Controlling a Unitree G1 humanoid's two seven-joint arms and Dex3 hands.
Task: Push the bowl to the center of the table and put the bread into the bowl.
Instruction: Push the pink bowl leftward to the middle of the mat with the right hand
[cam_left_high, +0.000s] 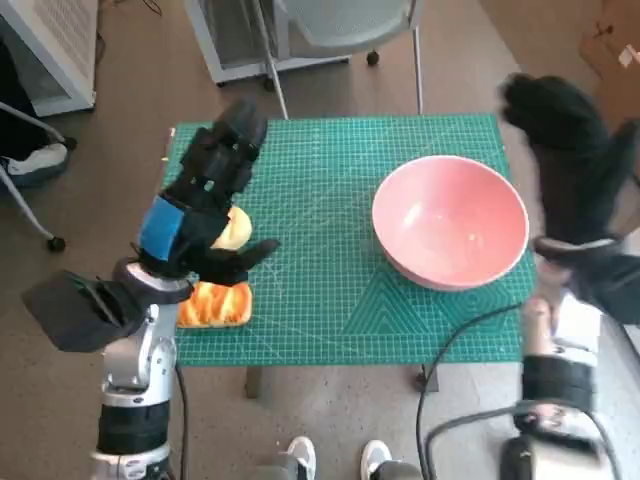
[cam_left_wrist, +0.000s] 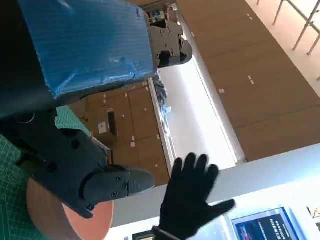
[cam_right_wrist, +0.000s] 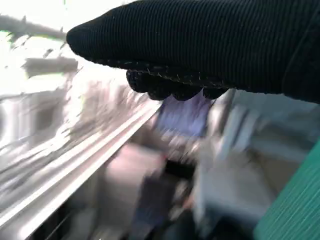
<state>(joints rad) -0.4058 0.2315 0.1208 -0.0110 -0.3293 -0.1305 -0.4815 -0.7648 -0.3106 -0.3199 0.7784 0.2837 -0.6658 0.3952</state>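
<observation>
Nearest, at the green mat's (cam_left_high: 330, 300) left front edge: bread (cam_left_high: 215, 303), golden and glazed, partly hidden beneath the left hand (cam_left_high: 205, 200), fingers spread above it and gripping nothing. Farther right, on the mat's right side and well apart from the bread: pink bowl (cam_left_high: 450, 220), upright. Beyond the table's right edge: gloved right hand (cam_left_high: 565, 150), raised, fingers apart, holding nothing.

A pink bowl (cam_left_high: 450, 220) and golden-orange bread (cam_left_high: 214, 303) sit on a green gridded mat (cam_left_high: 320, 290).

Blue-taped black left hand (cam_left_high: 200, 205), knitted black right hand (cam_left_high: 570, 150), pale forearms, black cables.
</observation>
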